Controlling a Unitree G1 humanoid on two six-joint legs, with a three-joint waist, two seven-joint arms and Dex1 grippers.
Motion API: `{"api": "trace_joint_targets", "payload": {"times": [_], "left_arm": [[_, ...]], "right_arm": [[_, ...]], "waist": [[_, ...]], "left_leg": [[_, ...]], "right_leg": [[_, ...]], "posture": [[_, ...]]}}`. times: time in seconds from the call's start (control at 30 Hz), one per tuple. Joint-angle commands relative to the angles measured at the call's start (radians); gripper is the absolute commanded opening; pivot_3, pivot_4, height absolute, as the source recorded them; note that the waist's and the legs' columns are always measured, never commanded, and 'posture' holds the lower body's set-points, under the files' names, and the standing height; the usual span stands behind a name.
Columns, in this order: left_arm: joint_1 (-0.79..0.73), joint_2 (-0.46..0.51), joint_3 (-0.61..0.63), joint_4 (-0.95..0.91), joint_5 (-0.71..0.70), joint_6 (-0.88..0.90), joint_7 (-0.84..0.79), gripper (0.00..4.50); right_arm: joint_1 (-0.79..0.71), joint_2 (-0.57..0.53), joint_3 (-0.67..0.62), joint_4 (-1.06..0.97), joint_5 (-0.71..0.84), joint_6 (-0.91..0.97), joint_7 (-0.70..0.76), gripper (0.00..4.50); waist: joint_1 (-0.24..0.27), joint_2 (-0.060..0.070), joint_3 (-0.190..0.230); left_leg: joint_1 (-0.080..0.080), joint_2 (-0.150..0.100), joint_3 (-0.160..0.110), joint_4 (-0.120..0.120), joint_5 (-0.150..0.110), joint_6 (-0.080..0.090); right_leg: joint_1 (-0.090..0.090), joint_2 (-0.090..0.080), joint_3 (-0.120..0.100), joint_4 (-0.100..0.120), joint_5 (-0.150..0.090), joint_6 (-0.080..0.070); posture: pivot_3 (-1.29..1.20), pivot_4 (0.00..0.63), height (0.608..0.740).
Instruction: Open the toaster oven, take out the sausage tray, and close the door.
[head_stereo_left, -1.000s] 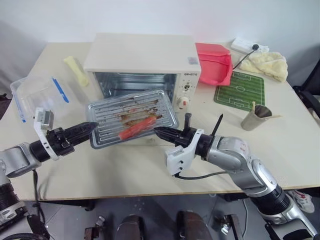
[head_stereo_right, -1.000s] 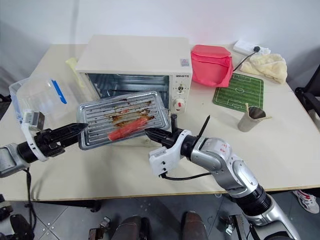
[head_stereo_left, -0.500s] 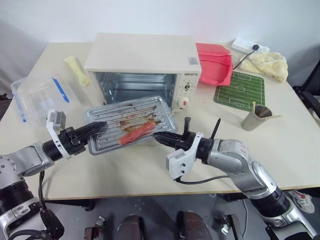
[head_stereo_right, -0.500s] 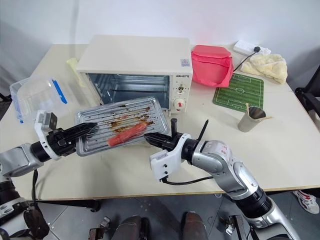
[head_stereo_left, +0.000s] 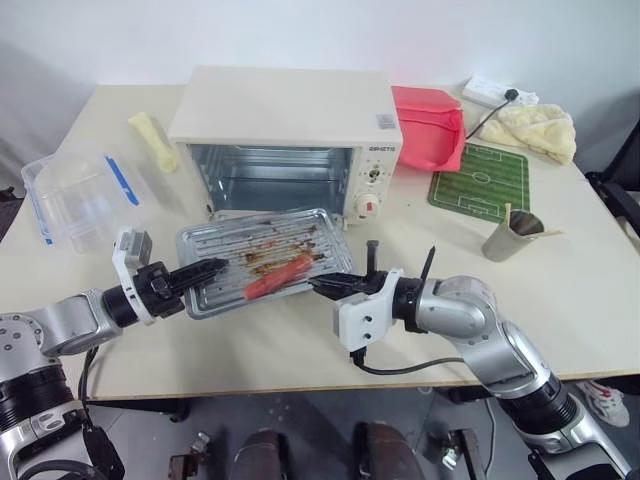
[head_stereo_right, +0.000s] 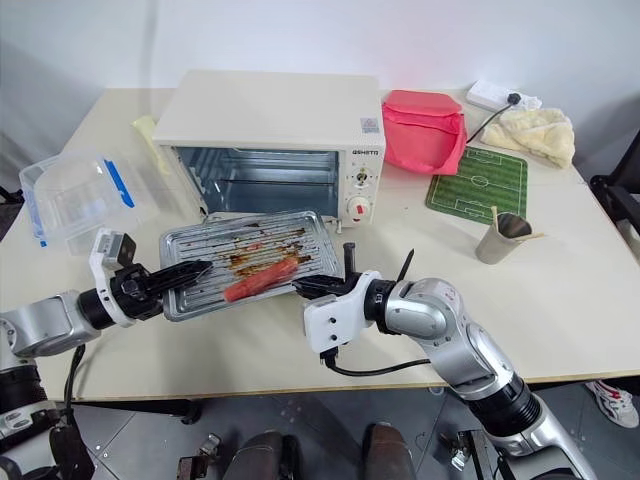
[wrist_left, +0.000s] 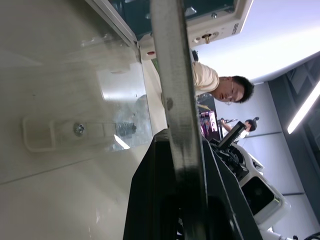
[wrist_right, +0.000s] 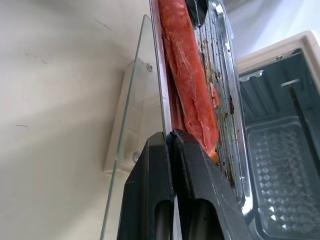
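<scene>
The cream-white toaster oven (head_stereo_left: 285, 120) stands at the back of the table with its cavity open. Its glass door (wrist_left: 85, 115) lies folded down in front, its cream handle (wrist_right: 119, 145) toward me, mostly hidden under the tray. The silver sausage tray (head_stereo_left: 235, 250) hangs just above the door, nearly level, stained brown, with one red-orange sausage (head_stereo_left: 280, 275) on it. My left gripper (head_stereo_left: 218, 267) is shut on the tray's left rim. On the near right rim my right gripper (head_stereo_left: 320, 283) is shut, right beside the sausage's end (wrist_right: 187, 75).
A clear plastic box (head_stereo_left: 75, 195) with a blue strip sits left of the oven, a yellow item (head_stereo_left: 150, 140) behind it. To the right are a red container (head_stereo_left: 430, 125), a green pitch mat (head_stereo_left: 480, 178), a metal cup (head_stereo_left: 510, 235), a yellow cloth (head_stereo_left: 540, 130) and a power strip (head_stereo_left: 495, 92).
The tray has come down from a slight tilt to nearly level, lower over the door. My left gripper moved right and closed on the tray's left rim. The right gripper kept its hold.
</scene>
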Motion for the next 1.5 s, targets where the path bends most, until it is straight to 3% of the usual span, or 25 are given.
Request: {"api": "trace_joint_targets", "payload": {"times": [0.03,0.17,0.4,0.43,0.57,1.03,1.2,1.5], "left_arm": [[0.025,-0.009,-0.044,-0.012,-0.076,-0.038,0.049,0.0],[0.046,0.002,-0.095,-0.015,-0.155,-0.093,0.088,0.0],[0.062,0.021,-0.18,-0.006,-0.262,-0.177,0.143,0.0],[0.066,0.024,-0.192,0.002,-0.28,-0.188,0.154,0.0],[0.077,0.039,-0.226,0.008,-0.321,-0.225,0.17,0.0],[0.141,0.055,-0.272,-0.02,-0.41,-0.304,0.19,0.0],[0.186,0.019,-0.204,-0.067,-0.41,-0.34,0.179,0.0],[0.356,-0.104,-0.064,-0.239,-0.41,-0.416,0.208,0.0]], "right_arm": [[-0.048,0.021,-0.063,-0.082,0.078,0.037,-0.002,0.75],[-0.057,0.014,-0.068,-0.095,0.113,0.081,0.023,2.06],[-0.031,-0.054,-0.132,-0.193,0.36,0.264,0.165,4.36],[-0.033,-0.057,-0.17,-0.195,0.412,0.304,0.165,4.47],[-0.071,-0.092,-0.259,-0.189,0.528,0.427,0.169,4.47],[-0.016,-0.228,-0.325,-0.11,0.554,0.458,0.152,4.47],[-0.013,-0.259,-0.363,-0.044,0.559,0.512,0.115,4.47],[0.097,-0.288,-0.374,0.065,0.54,0.428,0.122,4.47]], "waist": [[0.0,0.0,0.0],[0.001,0.0,0.0],[0.002,0.0,0.0],[0.002,0.0,0.0],[0.003,0.0,0.0],[0.003,0.0,0.0],[0.003,0.0,0.0],[0.004,0.0,0.0]], "left_leg": [[0.0,0.0,0.0,0.0,0.0,0.0],[0.0,0.0,0.0,0.0,0.0,0.0],[0.0,0.0,0.0,0.0,0.0,0.0],[0.0,0.0,0.0,0.0,0.0,0.0],[0.0,0.0,0.0,0.0,0.0,0.0],[0.0,-0.001,0.001,-0.001,0.0,0.001],[0.0,0.0,0.001,-0.001,0.0,0.001],[0.0,0.0,0.002,-0.001,-0.001,0.001]], "right_leg": [[0.0,0.0,0.0,0.0,0.0,0.0],[0.0,0.0,0.0,0.0,0.0,0.0],[0.0,0.0,0.0,-0.001,0.0,0.0],[0.001,0.0,0.0,-0.001,0.0,0.0],[0.001,0.0,0.0,-0.001,0.0,-0.001],[0.001,0.0,0.0,-0.005,0.0,-0.001],[0.001,0.0,0.0,-0.006,0.0,-0.001],[0.002,0.0,0.0,-0.009,0.0,-0.001]], "posture": [[0.0,0.15,0.74],[0.0,0.15,0.74],[0.0,0.15,0.74],[0.0,0.15,0.74],[0.0,0.15,0.74],[0.0,0.15,0.74],[0.0,0.15,0.74],[0.0,0.15,0.74]]}}
